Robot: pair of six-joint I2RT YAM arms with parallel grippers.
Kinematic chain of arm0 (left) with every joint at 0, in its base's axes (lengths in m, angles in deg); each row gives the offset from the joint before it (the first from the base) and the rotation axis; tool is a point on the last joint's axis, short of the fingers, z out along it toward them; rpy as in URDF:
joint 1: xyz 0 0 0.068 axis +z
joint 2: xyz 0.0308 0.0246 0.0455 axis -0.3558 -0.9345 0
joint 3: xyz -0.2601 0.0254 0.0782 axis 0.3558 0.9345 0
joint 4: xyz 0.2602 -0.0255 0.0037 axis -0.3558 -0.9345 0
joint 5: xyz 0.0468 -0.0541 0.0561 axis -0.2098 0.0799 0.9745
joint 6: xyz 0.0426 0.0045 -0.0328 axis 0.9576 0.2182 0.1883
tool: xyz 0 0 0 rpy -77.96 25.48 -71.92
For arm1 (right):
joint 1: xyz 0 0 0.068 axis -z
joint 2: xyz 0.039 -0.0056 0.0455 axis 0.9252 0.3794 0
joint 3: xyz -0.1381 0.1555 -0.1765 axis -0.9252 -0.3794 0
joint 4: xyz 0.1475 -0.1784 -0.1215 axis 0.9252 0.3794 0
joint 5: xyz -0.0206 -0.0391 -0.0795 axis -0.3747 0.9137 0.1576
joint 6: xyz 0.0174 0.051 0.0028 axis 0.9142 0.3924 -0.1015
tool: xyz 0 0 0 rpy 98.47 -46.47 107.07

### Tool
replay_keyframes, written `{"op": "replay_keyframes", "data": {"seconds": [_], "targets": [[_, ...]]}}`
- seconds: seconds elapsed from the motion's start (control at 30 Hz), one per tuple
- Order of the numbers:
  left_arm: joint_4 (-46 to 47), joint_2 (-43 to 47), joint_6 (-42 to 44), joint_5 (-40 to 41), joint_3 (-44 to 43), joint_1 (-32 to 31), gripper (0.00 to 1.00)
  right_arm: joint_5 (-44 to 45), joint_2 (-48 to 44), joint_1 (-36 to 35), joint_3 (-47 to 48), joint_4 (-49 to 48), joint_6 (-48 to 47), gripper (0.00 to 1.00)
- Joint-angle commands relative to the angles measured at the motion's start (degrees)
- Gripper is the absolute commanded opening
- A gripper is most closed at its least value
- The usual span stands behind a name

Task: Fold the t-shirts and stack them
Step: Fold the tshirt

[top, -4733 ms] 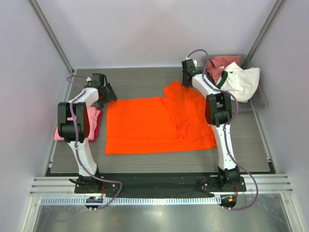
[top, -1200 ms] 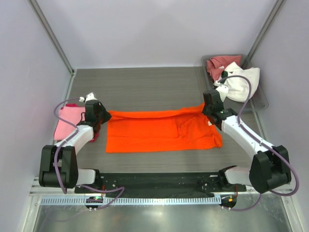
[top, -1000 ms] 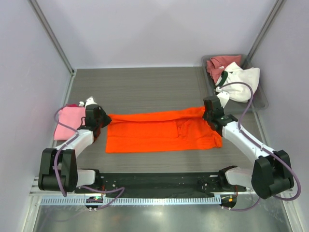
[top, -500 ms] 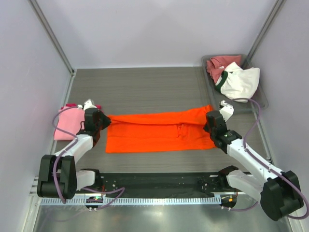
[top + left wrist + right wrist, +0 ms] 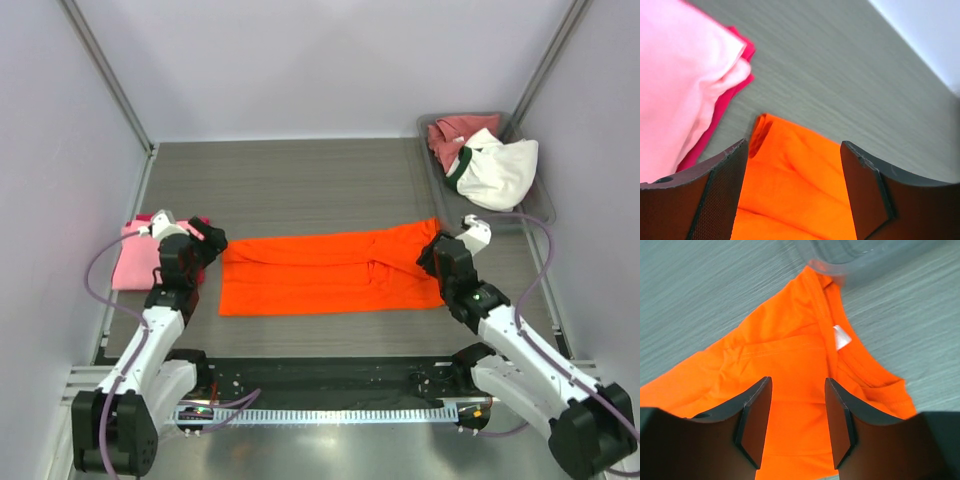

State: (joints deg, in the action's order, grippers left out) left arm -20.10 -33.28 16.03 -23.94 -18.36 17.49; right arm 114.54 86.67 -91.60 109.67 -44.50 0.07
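The bright orange t-shirt [image 5: 325, 273] lies folded lengthwise into a long band across the middle of the table. My left gripper [image 5: 205, 243] hangs open just above its left end [image 5: 790, 170], nothing between the jaws. My right gripper [image 5: 432, 255] is open over the collar end [image 5: 805, 365], where a white label [image 5: 842, 337] shows. A folded light pink t-shirt [image 5: 135, 255] rests on a magenta one [image 5: 722, 107] at the left edge. A dusty rose-red t-shirt [image 5: 455, 135] and a white t-shirt with a dark green collar [image 5: 495, 170] sit crumpled in the bin.
A clear plastic bin [image 5: 538, 205] stands at the back right; its corner [image 5: 840, 262] shows just beyond the orange collar. Grey walls and metal posts [image 5: 105, 75] enclose the table. The arm bases sit on the black rail [image 5: 320, 375] at the near edge.
Both grippers pulled the far edge of the orange t-shirt toward the near edge, folding it over, then opened and let it go. Both arms have drawn back slightly.
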Motion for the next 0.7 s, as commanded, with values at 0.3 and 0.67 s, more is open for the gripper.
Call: {"op": "replay_keyframes", "data": {"seconds": [0.3,0.67], "targets": [[-16.8,-14.7,2.0,-5.5,-19.2,-1.5,0.77,-15.2,31.9,-0.3,22.0,-2.9,-9.4,0.53],[-20.8,-28.8,3.3,-5.5,-25.8,-1.6,0.72,-16.9,46.8,-1.4,30.0,-1.9,-11.0,0.53]]}}
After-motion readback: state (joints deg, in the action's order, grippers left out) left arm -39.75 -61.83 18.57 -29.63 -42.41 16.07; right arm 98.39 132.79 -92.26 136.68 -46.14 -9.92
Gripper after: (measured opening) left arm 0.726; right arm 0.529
